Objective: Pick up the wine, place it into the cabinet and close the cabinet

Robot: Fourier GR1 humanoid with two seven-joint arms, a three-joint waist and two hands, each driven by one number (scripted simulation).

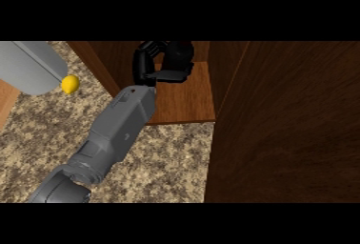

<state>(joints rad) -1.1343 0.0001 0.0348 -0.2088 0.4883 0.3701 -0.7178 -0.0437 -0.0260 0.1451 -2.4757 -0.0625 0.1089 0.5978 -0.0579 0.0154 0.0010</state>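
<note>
My left hand point(163, 75) reaches into the open wooden cabinet point(188, 101), its grey forearm running up from the lower left. Its black fingers point(144, 59) curl round a dark upright shape that I take for the wine bottle point(180, 53), at the back of the cabinet floor. Hand and bottle are both dark, so the bottle's outline is hard to separate from the fingers. The cabinet door point(281, 124) stands open at the right, a large dark wood panel. My right hand does not show.
A yellow lemon point(69, 84) lies on the speckled stone counter point(169, 162), left of the cabinet's side wall. A grey rounded vessel point(29, 66) fills the upper left corner, touching the lemon.
</note>
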